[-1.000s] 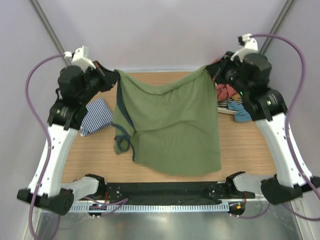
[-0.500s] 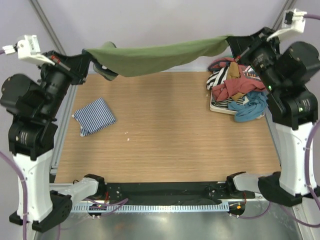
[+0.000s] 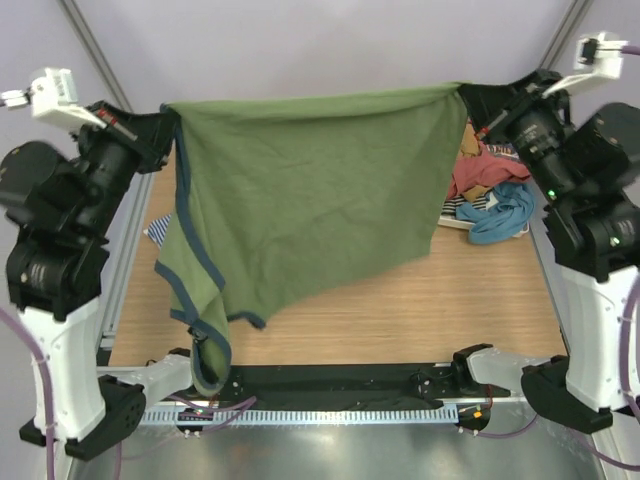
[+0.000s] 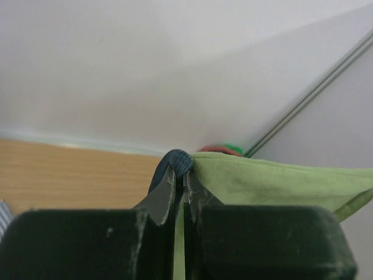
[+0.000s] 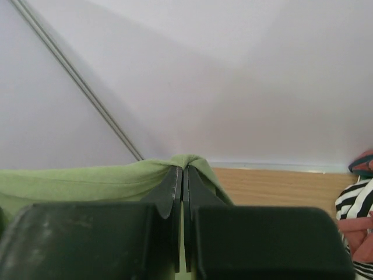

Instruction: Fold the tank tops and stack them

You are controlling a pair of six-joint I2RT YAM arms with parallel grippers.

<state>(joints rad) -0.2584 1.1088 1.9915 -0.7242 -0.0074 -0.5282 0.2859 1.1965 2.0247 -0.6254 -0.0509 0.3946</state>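
Pale walls (image 3: 320, 45), wooden tabletop (image 3: 485, 295)

The olive green tank top (image 3: 320, 200), just before a narrow band stretched between the raised left gripper (image 3: 168, 118) and right gripper (image 3: 470, 95), has billowed toward the table's (image 3: 480, 290) near edge as a broad sheet, hiding most of the striped tank top (image 3: 153, 232).

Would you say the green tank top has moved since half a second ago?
Yes, the green tank top spread from the table's far edge toward its near edge.
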